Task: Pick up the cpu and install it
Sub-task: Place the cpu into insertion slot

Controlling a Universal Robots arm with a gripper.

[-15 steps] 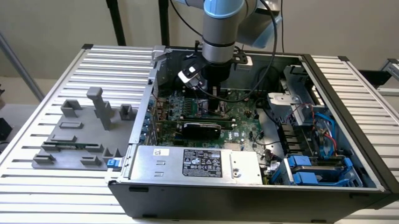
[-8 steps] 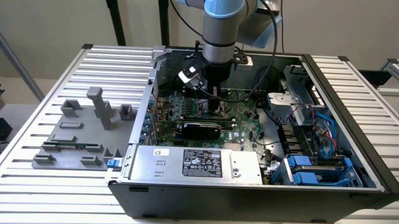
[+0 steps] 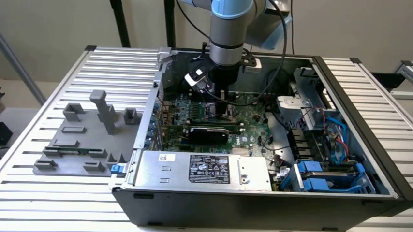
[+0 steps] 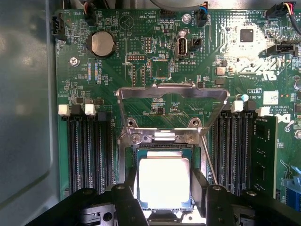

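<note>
Jaws, fairly wide, pinch the cpu [image 4: 163,182] by two opposite edges, low over the socket [image 4: 162,149], its load frame [image 4: 171,92] swung open. Any tilt or offset here, I'd say, could crush socket pins or jam a corner.

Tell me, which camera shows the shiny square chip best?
The wrist view. It looks straight down on the cpu, its silver top bright between the claw's fingers, which hug two sides. In the exterior view the arm reaches down into the computer case and blocks that spot.
</note>
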